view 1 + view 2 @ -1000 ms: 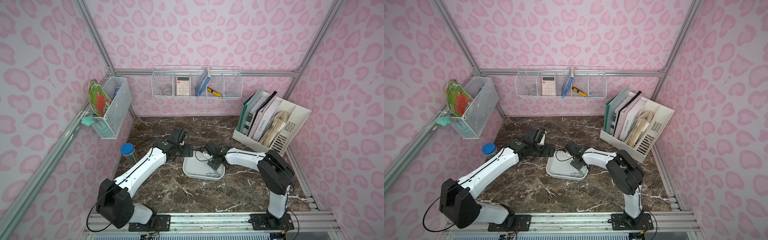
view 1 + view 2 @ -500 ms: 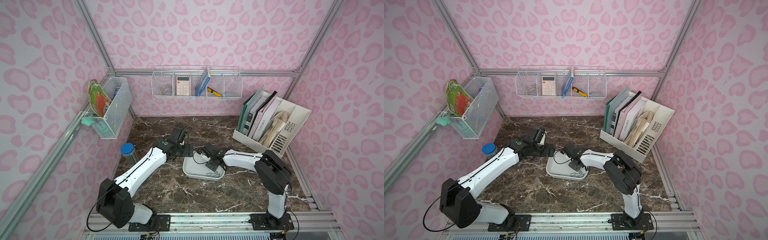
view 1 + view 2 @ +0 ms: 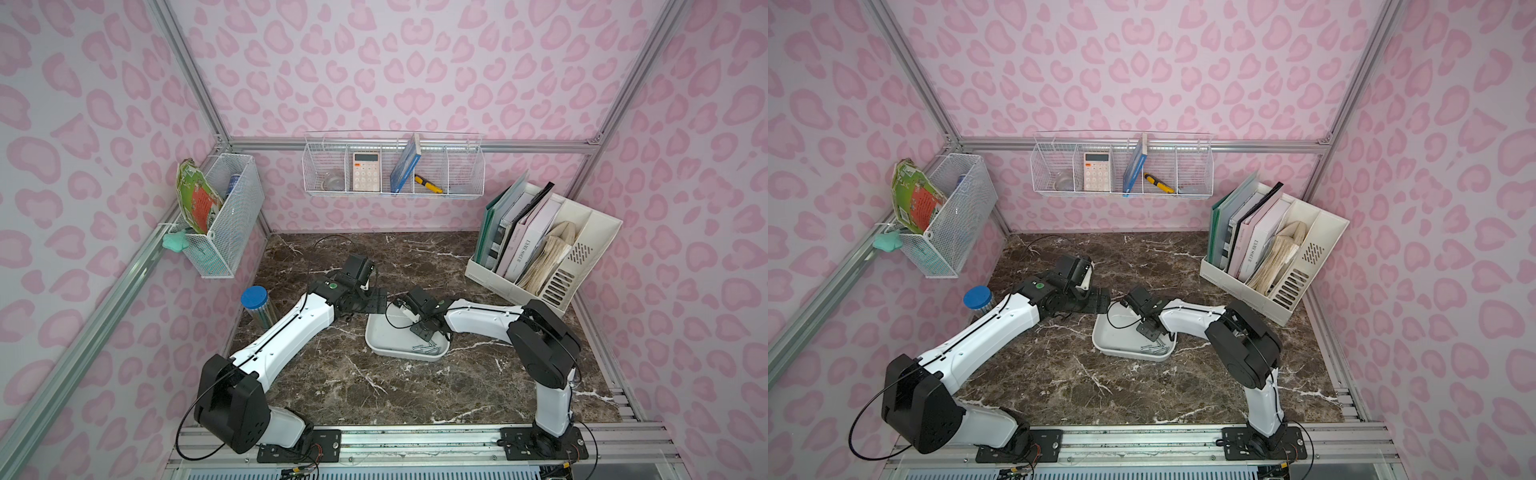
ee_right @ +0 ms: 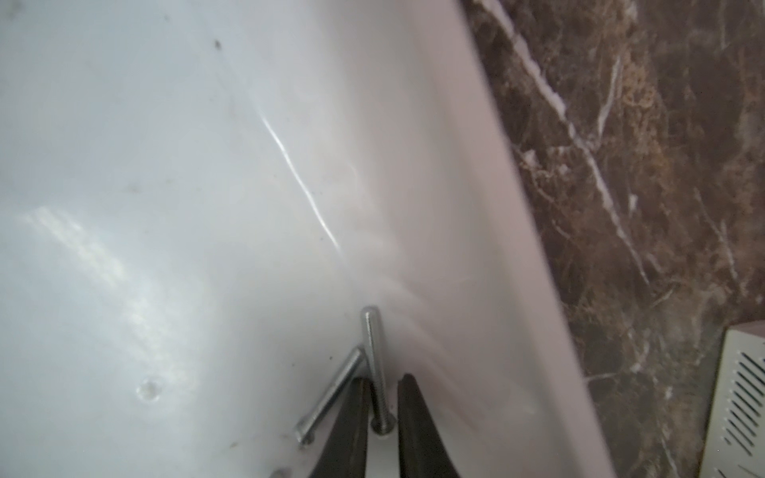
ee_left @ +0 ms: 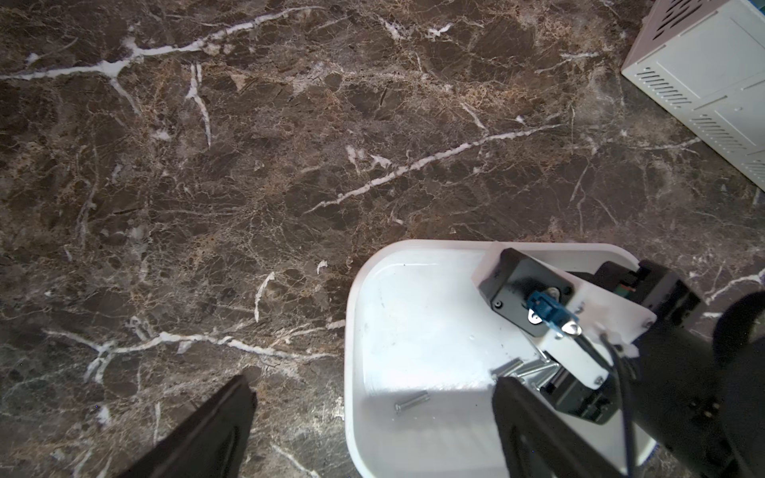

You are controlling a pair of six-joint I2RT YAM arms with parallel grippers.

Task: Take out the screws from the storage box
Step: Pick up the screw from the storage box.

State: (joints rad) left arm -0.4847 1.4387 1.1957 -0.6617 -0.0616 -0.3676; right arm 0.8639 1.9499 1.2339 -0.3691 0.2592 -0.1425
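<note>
your right gripper (image 4: 385,378) is down inside the storage box (image 3: 384,343), at the near corner on the side of the right arm (image 3: 478,318). the screws (image 3: 424,348) lie there in a loose heap against the wall. in the right wrist view its two dark fingers (image 4: 347,430) stand narrow, one on each side of one screw (image 4: 374,364) near its head. a second screw lies slantwise just beside the outer face of one finger. a thin strip of white shows between the straddled screw and one finger, so you cannot tell whether it is pinched.

against the top views from a second ago, the right arm's wrist has swung a little toward the left arm (image 3: 291,332), and its elbow has drawn in with it. most of that shift came in the first half second. the storage box sits on the same patch of the marble table (image 3: 332,374), and the heap has not visibly moved. those smaller pictures do not show the gap between the fingers.

your left gripper (image 5: 372,383) has not shifted. it hovers well above the box's far corner on the left arm's side, jaws wide with nothing between them, one finger over the table and the other over the box. the left wrist view shows a stray screw (image 5: 412,401) lying flat on the box floor, apart from the heap.
</note>
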